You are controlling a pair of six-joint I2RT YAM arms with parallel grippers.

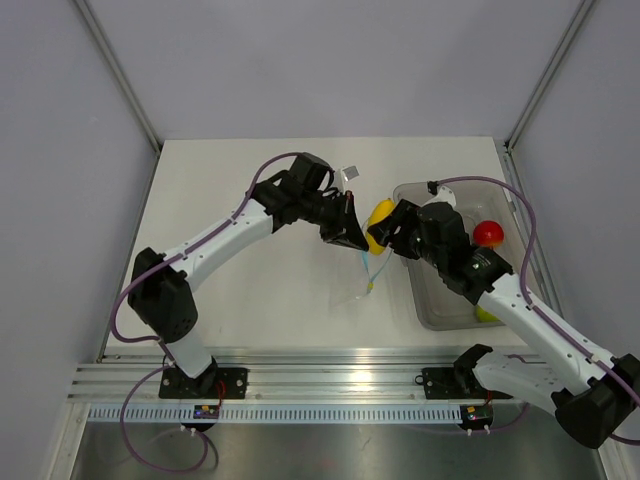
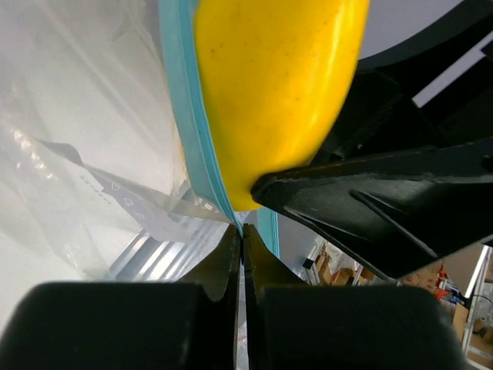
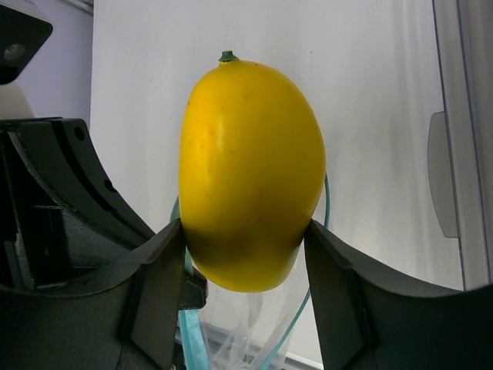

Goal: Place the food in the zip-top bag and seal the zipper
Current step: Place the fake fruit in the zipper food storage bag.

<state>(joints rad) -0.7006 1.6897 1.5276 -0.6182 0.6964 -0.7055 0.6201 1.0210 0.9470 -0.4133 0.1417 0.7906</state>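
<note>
My right gripper (image 1: 384, 232) is shut on the yellow fruit (image 1: 379, 222) and holds it over the mouth of the clear zip-top bag (image 1: 362, 284). The fruit fills the right wrist view (image 3: 250, 173) between the fingers (image 3: 154, 285), with the blue zipper (image 3: 312, 297) looping below it. My left gripper (image 1: 352, 238) is shut on the bag's blue zipper edge (image 2: 196, 139) and holds the bag up beside the fruit (image 2: 277, 85). The red fruit (image 1: 488, 233) and the yellow-green fruit (image 1: 486, 314) lie in the grey bin (image 1: 432, 300).
The grey translucent bin stands at the right of the white table (image 1: 250, 290), under my right arm. A small white camera mount is fixed to the left wrist. Metal rails (image 1: 330, 375) run along the near edge.
</note>
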